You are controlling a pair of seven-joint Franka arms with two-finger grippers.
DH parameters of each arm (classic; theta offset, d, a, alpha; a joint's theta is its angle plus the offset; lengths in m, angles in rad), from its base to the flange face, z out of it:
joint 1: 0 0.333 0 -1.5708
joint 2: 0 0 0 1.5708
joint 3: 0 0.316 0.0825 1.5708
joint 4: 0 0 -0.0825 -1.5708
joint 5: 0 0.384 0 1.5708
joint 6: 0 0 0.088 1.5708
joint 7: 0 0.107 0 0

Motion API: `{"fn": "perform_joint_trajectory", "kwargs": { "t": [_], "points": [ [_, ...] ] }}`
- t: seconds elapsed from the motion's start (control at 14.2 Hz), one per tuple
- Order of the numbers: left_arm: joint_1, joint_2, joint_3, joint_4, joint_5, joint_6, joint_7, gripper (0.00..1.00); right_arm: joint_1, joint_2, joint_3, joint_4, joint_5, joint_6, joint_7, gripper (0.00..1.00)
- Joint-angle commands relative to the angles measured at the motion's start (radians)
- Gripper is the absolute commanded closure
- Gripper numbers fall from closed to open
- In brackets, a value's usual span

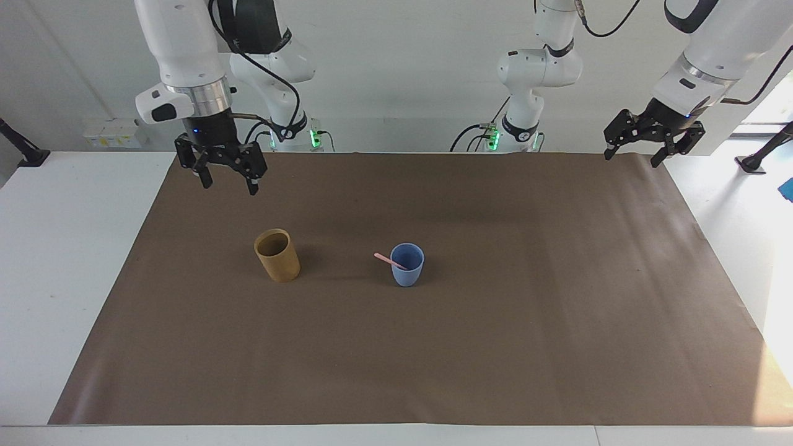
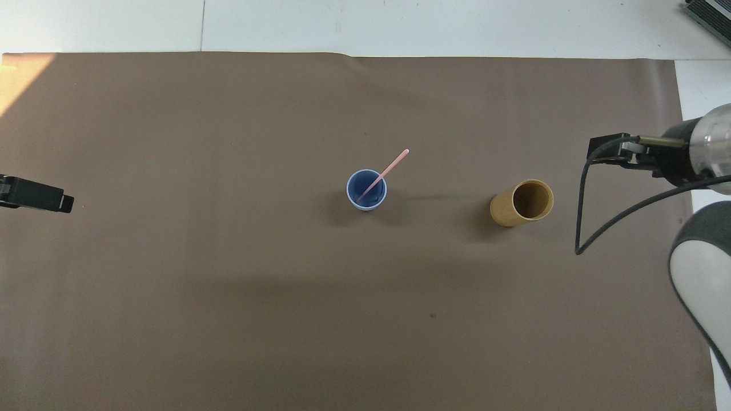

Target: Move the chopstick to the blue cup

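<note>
chopstick: pale pink stick, sitting in the blue cup with its lower end down inside and the rest leaning out over the rim, tilted toward the right arm's end of the table. Nothing is holding it.
blue cup: small light-blue cup, upright near the middle of the brown mat.
tan cup: taller brown cylinder, upright, beside the blue cup toward the right arm's end, well apart from it. Looks like nothing is in it, going by the overhead view.
right gripper: up in the air over the mat toward the right arm's end, fingers spread apart, holding nothing. Well clear of both cups.
left gripper: raised over the mat's edge at the left arm's end, fingers also spread, nothing in them. That arm just waits.
writing: honestly can't read any. There's a pale box by the wall past the right arm's end with marks on it, but they're too small to make out.
lights: green glow at both arm bases.
</note>
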Motion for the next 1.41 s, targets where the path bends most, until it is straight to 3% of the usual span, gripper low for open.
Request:
{"fn": "perform_joint_trajectory", "kwargs": {
  "t": [0.0,0.28,0.42,1.34],
  "points": [
    [0.005,-0.021,0.001,-0.019,-0.014,-0.008,-0.010,0.00,-0.030,0.069,0.012,0.141,0.019,-0.165,-0.023,0.00],
    [0.007,-0.024,0.001,-0.022,-0.009,-0.027,-0.010,0.00,-0.062,0.052,0.010,0.140,0.076,-0.194,-0.080,0.00],
    [-0.010,-0.028,-0.009,-0.028,0.073,-0.027,-0.005,0.00,-0.062,0.032,0.010,0.114,0.074,-0.210,-0.107,0.00],
    [-0.009,-0.022,-0.011,-0.022,0.075,-0.015,0.001,0.00,-0.050,-0.004,0.018,0.048,0.073,-0.164,-0.147,0.00]
  ]
}}
